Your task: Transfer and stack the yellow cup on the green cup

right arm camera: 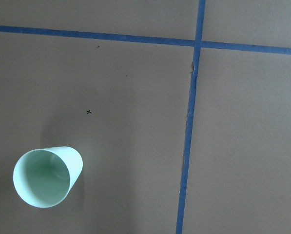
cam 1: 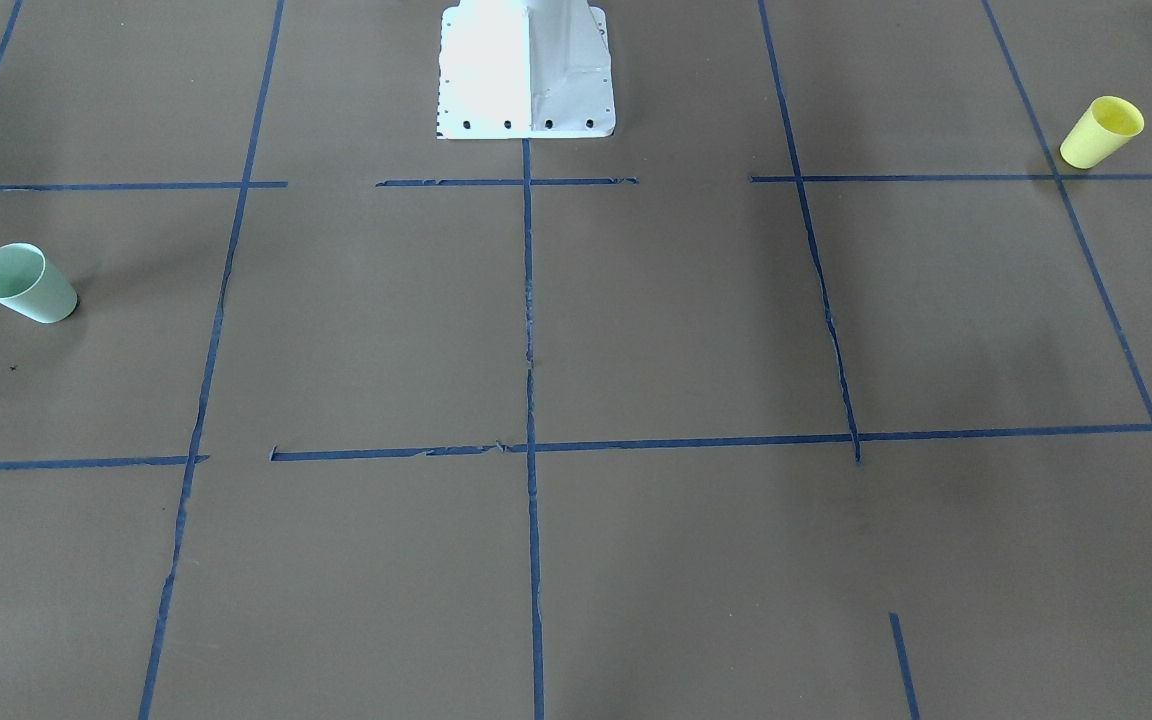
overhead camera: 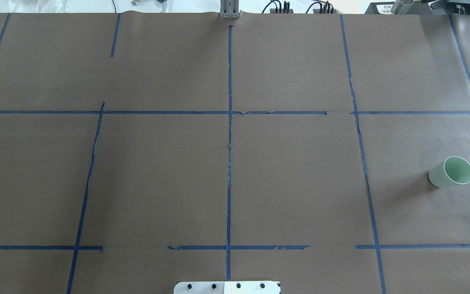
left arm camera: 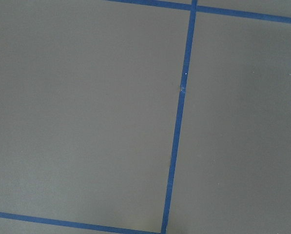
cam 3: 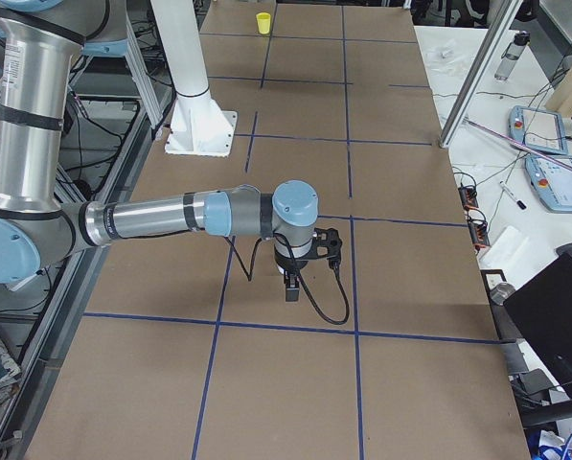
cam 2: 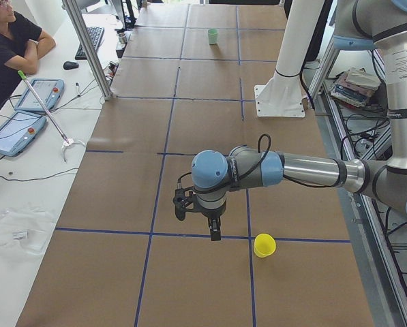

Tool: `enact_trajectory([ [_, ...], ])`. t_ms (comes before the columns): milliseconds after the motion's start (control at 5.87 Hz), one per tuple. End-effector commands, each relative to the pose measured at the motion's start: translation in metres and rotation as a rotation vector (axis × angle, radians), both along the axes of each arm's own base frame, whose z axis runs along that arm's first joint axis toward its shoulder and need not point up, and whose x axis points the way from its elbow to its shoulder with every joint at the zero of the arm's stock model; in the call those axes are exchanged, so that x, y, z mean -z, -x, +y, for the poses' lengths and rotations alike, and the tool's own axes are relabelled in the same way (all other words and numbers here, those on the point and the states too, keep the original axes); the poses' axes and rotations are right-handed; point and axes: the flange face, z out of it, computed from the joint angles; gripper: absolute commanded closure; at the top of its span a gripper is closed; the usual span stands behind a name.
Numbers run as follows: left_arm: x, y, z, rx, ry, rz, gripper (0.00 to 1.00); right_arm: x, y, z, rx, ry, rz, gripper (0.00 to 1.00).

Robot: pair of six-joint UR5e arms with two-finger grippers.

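Observation:
The yellow cup (cam 1: 1102,132) stands upright on the brown table at the robot's left end; it also shows in the exterior left view (cam 2: 264,245) and far off in the exterior right view (cam 3: 263,22). The green cup (cam 1: 26,283) stands upright at the robot's right end; it also shows in the overhead view (overhead camera: 451,171) and low on the left of the right wrist view (right arm camera: 48,176). My left gripper (cam 2: 215,234) hangs above the table, a short way from the yellow cup. My right gripper (cam 3: 291,289) hangs above the table. I cannot tell whether either is open or shut.
The white robot pedestal (cam 1: 526,70) stands at the table's middle edge. Blue tape lines (overhead camera: 229,163) grid the brown table. An operator (cam 2: 12,41) sits at a side desk with tablets (cam 2: 16,133). A metal post (cam 2: 87,48) stands at the table's far edge.

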Motion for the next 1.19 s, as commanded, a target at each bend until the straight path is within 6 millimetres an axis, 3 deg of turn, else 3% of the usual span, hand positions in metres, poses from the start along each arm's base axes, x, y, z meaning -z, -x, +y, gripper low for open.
enact_trajectory([
  [0,0.008,-0.001,-0.002,-0.007,-0.019,-0.007,0.00,0.000,0.000,0.001,0.000,-0.002,0.000,0.00],
  [341,0.022,-0.001,0.004,-0.004,-0.046,-0.008,0.00,0.001,0.000,0.001,0.000,-0.007,0.000,0.00],
  [1023,0.016,-0.003,0.015,-0.009,-0.037,0.004,0.00,0.005,0.001,0.001,0.010,-0.025,-0.009,0.00],
])
